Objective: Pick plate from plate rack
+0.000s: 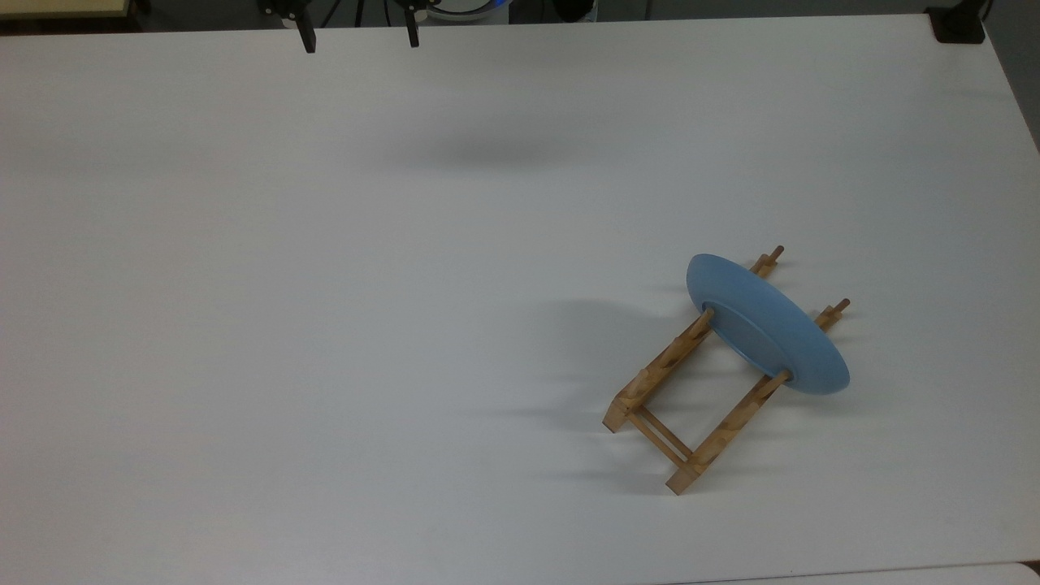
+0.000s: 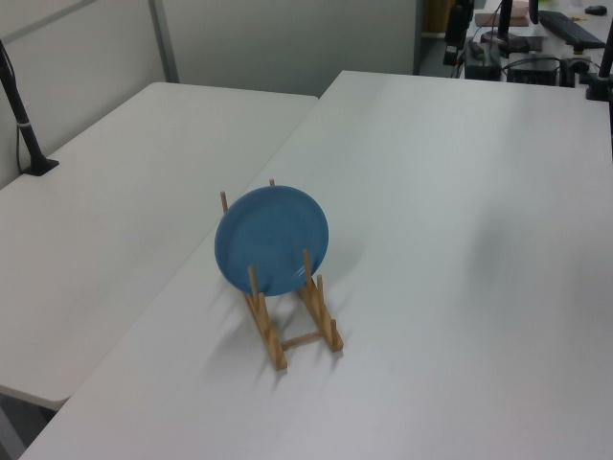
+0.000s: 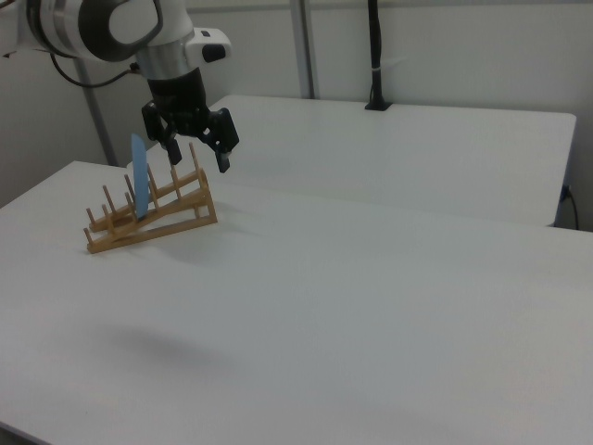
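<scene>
A light-blue plate (image 1: pixel 764 325) stands on edge between the pegs of a small wooden plate rack (image 1: pixel 691 406) at the top view's lower right. In the left view the plate (image 2: pixel 272 240) faces the camera, leaning in the rack (image 2: pixel 292 331). In the right view the plate (image 3: pixel 139 185) shows edge-on in the rack (image 3: pixel 153 218). My gripper (image 1: pixel 360 36) hangs open at the top view's upper edge, far from the rack, with nothing between its fingers. The right view shows the gripper (image 3: pixel 197 158) high above the table, its black fingers pointing down.
The white table (image 1: pixel 325 325) stretches wide around the rack. A second white table (image 2: pixel 115 192) adjoins it, carrying a black clamped post (image 2: pixel 24 125). A black clamp (image 1: pixel 959 24) sits at the top view's upper right corner.
</scene>
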Action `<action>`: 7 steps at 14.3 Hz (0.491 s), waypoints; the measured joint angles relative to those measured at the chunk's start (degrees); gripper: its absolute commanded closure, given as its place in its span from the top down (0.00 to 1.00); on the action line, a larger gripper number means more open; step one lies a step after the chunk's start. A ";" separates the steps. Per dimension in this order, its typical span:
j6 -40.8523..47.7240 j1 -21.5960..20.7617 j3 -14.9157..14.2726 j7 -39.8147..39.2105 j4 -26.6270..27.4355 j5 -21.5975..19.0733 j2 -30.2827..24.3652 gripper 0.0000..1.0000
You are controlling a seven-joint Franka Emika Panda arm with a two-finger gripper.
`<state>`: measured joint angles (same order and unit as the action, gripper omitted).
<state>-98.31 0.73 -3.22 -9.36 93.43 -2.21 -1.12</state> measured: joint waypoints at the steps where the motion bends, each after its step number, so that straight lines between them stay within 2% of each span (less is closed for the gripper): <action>1: 0.37 -0.01 0.04 -0.48 0.01 0.08 0.01 1.00; 7: 1.11 -0.19 2.02 -1.45 0.25 2.60 0.64 1.00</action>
<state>-97.20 0.54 -1.19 -10.81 93.68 0.39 -0.48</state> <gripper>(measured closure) 0.000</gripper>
